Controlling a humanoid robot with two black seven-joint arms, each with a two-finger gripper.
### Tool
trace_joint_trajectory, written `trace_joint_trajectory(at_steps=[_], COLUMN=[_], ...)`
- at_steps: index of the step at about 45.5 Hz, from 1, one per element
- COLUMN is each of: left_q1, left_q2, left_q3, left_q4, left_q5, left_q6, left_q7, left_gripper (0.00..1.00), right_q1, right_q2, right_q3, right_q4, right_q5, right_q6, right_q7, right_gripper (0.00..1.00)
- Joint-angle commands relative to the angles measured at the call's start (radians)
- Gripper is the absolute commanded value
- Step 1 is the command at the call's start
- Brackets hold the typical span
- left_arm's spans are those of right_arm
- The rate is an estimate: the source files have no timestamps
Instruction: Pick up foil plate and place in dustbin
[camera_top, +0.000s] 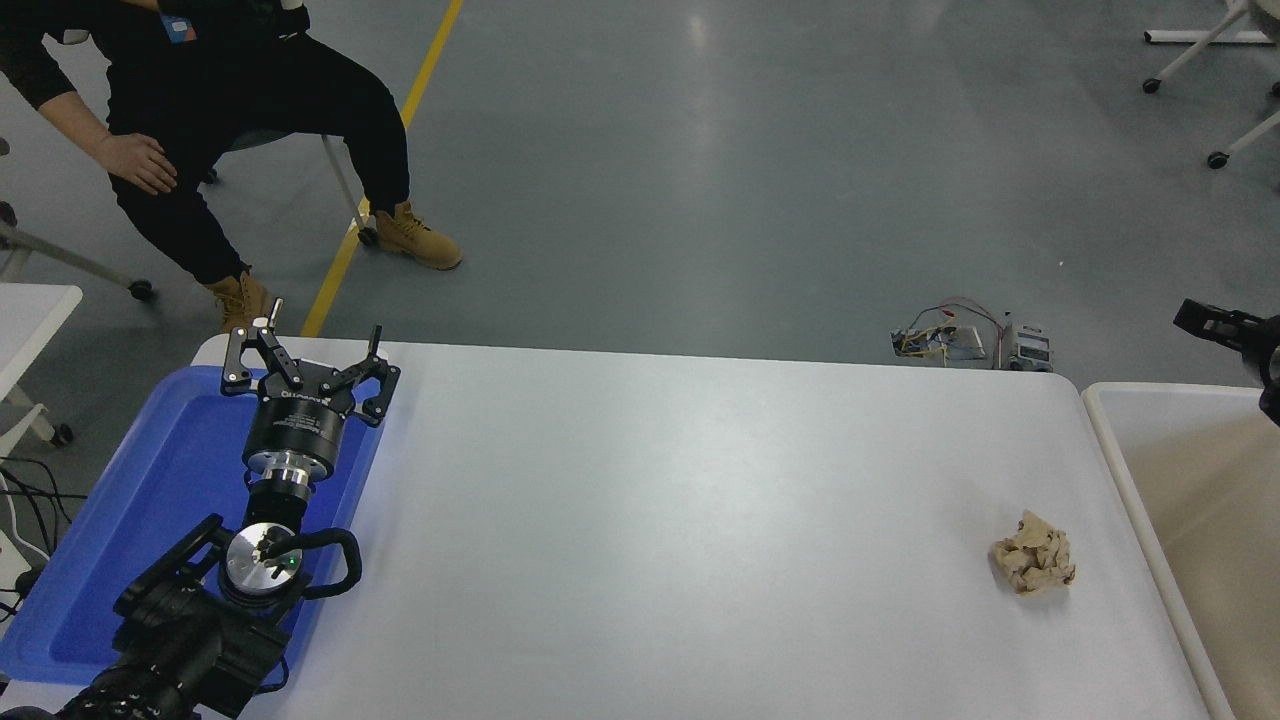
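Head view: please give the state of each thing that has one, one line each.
Left end effector: open, empty, over the blue tray.
Right end effector: at the right edge, grip unclear.
Dustbin: open; visible part shows no foil plate.
Paper ball: crumpled, on the table.

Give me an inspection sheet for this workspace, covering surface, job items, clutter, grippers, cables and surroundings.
Surface: white table, mostly bare.
Job's things: dustbin at the table's right end, beige inside showing; foil plate not visible.
Clutter: crumpled paper ball near the right edge; blue tray at the left.
Grippers: left gripper open, parked over the blue tray; right gripper partly in view at the right edge above the dustbin, state unclear.
Cables: wired electronics on the floor beyond the table.
Surroundings: seated person at upper left; yellow floor line.
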Motion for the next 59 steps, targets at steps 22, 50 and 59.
trace_joint_trajectory(at_steps=[22,50,59], left_q1=[0.000,0.000,0.000], left_q2=[0.001,0.001,0.001], left_q3=[0.000,-0.001,0.000], left_q4=[0.000,0.000,0.000], left_q5=[0.000,0.000,0.000], left_q6=[0.000,0.000,0.000], left_q7=[0.000,0.000,0.000], left_gripper=[1.00,1.00,1.00], right_q1=[0.793,1.025,1.032], right_q2=[-0.002,0.015,0.018], right_q3=[-0.328,-0.374,-0.374], right_q4=[0.728,1.029,1.033], right_q5=[0.006,0.007,0.007], right_q6=[0.517,0.771,0.771], right_q7=[-0.002,-0.002,-0.002], right_gripper=[1.00,1.00,1.00])
